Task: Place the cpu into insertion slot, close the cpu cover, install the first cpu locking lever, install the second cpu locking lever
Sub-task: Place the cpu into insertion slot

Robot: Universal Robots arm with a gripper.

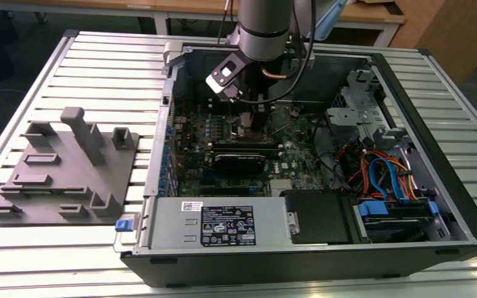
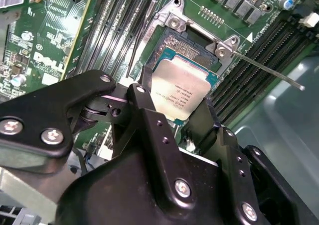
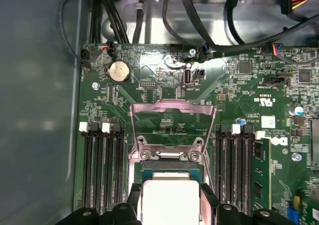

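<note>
Grey arm (image 1: pixel 263 31), black screw-studded jaws

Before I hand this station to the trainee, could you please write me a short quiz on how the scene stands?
1. True or false: the cpu cover lies shut over the insertion slot.
2. What does the gripper have between its fingers? A) the cpu B) a memory stick C) a cable
3. Fill in: the grey fixture block lies to the exterior view's ____ of the computer case.

Key:
1. False; the cpu cover stands raised open behind the insertion slot.
2. A; the cpu sits between the fingers, right over the slot.
3. left
</note>
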